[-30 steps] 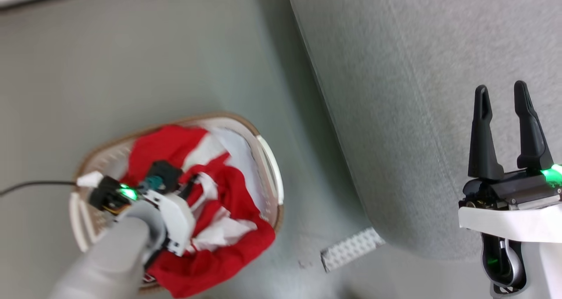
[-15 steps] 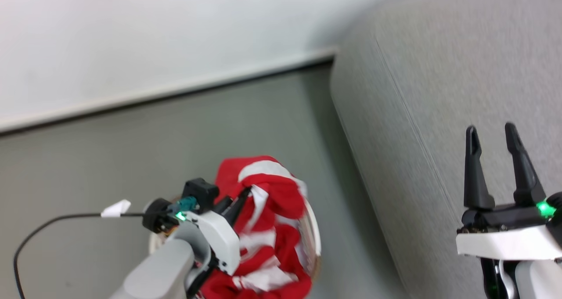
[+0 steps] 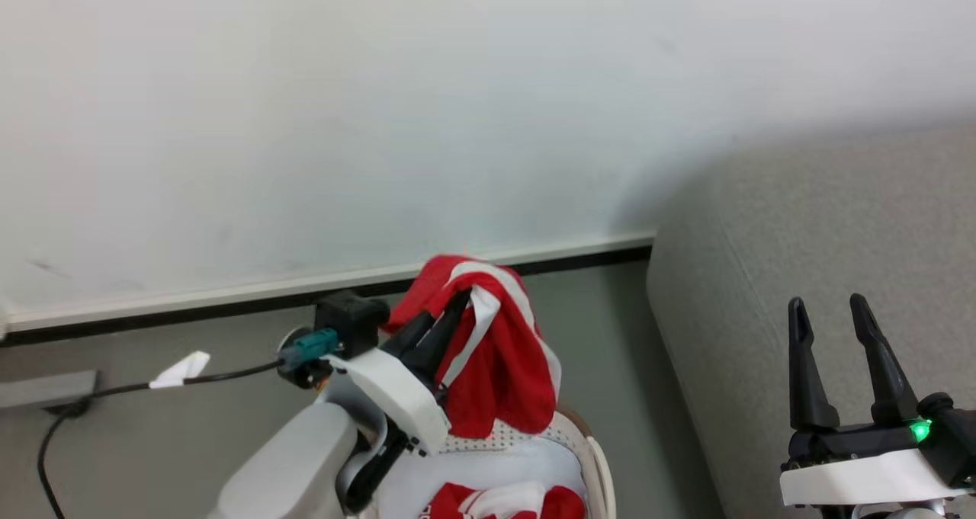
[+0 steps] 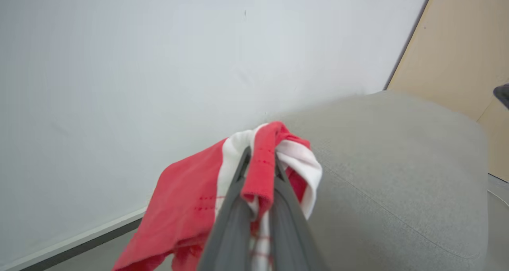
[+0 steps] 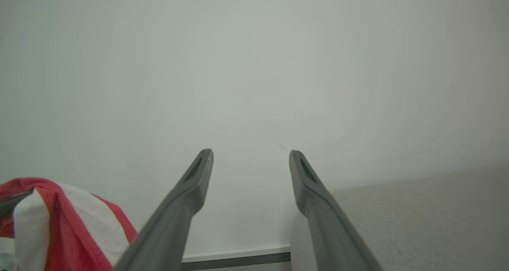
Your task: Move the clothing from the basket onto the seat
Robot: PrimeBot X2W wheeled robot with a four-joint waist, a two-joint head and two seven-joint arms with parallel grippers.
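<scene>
Red-and-white clothing point(image 3: 503, 366) is hanging from the left gripper point(image 3: 460, 299), fingers pinching a fold tight, above the basket point(image 3: 602, 466); grey seat point(image 3: 801, 237) is lying to its right; right gripper point(image 3: 831, 309), fingers spread wide & empty, is sitting nearer the seat; carry prob. needs a rightward swing.

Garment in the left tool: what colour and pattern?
The garment is bright red with broad white stripes; best in left wrist view.

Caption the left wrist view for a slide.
Left gripper shut on a red-and-white garment before a white wall, grey sofa at the view's right.
</scene>
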